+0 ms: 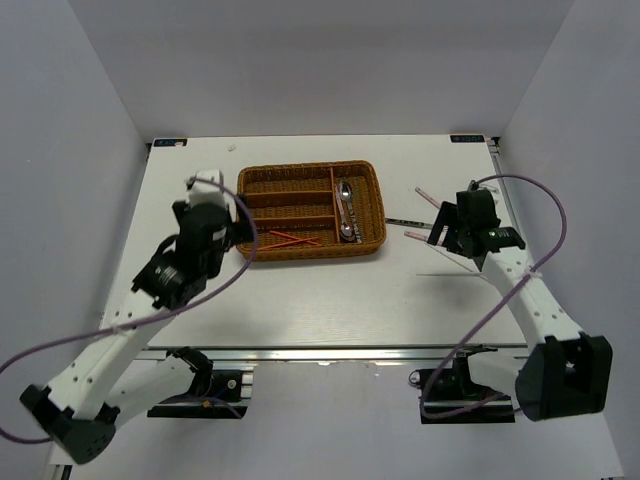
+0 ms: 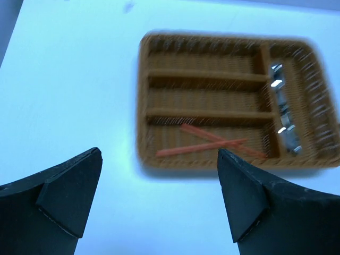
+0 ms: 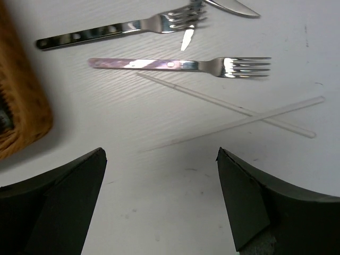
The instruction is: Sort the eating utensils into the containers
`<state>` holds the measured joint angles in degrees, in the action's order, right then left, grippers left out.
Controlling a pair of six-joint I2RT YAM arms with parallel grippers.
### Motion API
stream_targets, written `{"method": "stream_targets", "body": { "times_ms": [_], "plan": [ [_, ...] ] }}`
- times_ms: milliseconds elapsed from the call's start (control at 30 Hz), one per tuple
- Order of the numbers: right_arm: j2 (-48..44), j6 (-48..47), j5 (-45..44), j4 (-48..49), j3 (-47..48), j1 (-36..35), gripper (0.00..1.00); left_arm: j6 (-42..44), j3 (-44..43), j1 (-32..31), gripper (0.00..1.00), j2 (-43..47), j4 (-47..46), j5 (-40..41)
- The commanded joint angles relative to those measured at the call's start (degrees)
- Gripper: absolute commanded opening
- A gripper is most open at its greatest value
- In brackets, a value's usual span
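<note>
The brown wicker tray (image 1: 360,172) lies mid-table. Two metal spoons (image 1: 346,211) lie in its crosswise slot, and two red chopsticks (image 1: 293,239) lie crossed in the nearest long slot. My left gripper (image 1: 228,222) is open and empty, above the table by the tray's left end. The left wrist view shows the tray (image 2: 144,101), chopsticks (image 2: 211,141) and spoons (image 2: 283,112). My right gripper (image 1: 447,228) is open and empty, right of the tray. Ahead of it lie a pink-handled fork (image 3: 180,65), a dark-handled fork (image 3: 117,32), a knife tip (image 3: 234,6) and two white chopsticks (image 3: 241,113).
The tray's corner (image 3: 24,106) shows at the left of the right wrist view. A second pink handle (image 1: 426,195) lies further back on the table. White walls close in the left, right and far sides. Cables loop from both arms.
</note>
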<state>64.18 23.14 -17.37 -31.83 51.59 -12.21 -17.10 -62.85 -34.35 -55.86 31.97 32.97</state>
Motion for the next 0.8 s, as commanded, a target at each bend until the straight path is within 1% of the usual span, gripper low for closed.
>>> {"method": "stream_targets", "body": {
  "times_ms": [0,33,100,133,200,267,333,367,400,433,467,500,533,567,600,633,667,700,767],
  "plan": [
    [4.5,-2.4,0.0,3.5,3.6,4.2,0.89,-7.2,8.9,-0.1,0.98,8.7,6.7,7.8],
    [7.3,-2.1,0.6,3.1,5.6,6.0,0.89,-8.4,14.3,-0.1,0.98,11.0,5.4,10.5],
    [9.9,-2.0,3.4,3.6,7.2,7.4,0.89,-8.8,19.1,-0.1,0.98,16.6,3.3,11.3],
    [12.3,-1.6,4.0,3.7,8.1,8.4,0.89,-8.9,20.6,0.0,0.98,17.6,2.9,11.0],
    [14.6,-0.3,4.6,4.3,10.4,9.4,0.89,-9.3,19.3,-0.1,0.98,18.1,4.2,11.1],
    [17.8,2.4,3.2,4.3,12.6,10.8,0.89,-7.8,20.4,-0.1,0.98,18.1,2.7,11.1],
    [20.3,3.5,2.2,6.1,13.1,11.6,0.89,-8.1,20.0,-0.1,0.98,15.9,3.9,10.6],
    [21.3,3.8,2.4,7.3,13.9,13.3,0.89,-7.9,20.0,-0.1,0.98,15.1,3.6,8.5],
    [22.6,3.6,3.0,7.5,14.7,14.5,0.89,-7.6,20.1,-0.1,0.98,13.9,3.4,8.1],
    [25.7,3.1,3.7,7.4,15.9,15.2,0.88,-7.6,20.2,-0.2,0.98,13.3,3.2,7.9],
    [27.5,1.9,4.8,7.7,17.2,15.7,0.84,-7.6,20.2,-0.2,0.98,13.0,3.4,7.9],
    [29.7,-0.5,5.8,7.1,21.2,16.8,0.82,-7.7,20.3,-0.2,0.98,12.8,3.4,8.1],
    [34.7,-1.1,5.4,5.7,24.2,17.3,0.8,-7.8,20.4,-0.2,0.98,12.6,3.4,8.0],
    [37.4,-1.7,5.3,4.1,27.4,17.8,0.73,-7.9,20.6,-0.2,0.98,12.7,3.3,7.9],
    [42.3,-2.8,5.2,1.8,33.2,18.7,0.7,-7.9,20.6,-0.2,0.98,13.0,3.1,7.3],
    [44.8,-3.0,5.2,1.1,35.7,19.1,0.68,-7.8,20.7,-0.4,0.98,13.1,2.9,6.9],
    [46.8,-3.3,5.7,0.6,38.0,19.5,0.61,-7.7,20.9,-0.5,0.98,13.2,2.7,6.4],
    [51.0,-3.5,5.5,-0.2,42.9,19.6,0.59,-7.3,21.1,-0.5,0.98,13.2,2.4,5.4],
    [54.8,-3.8,4.6,-1.8,48.0,19.6,0.57,-7.2,21.1,-0.7,0.98,12.7,2.1,4.9]
  ]
}}
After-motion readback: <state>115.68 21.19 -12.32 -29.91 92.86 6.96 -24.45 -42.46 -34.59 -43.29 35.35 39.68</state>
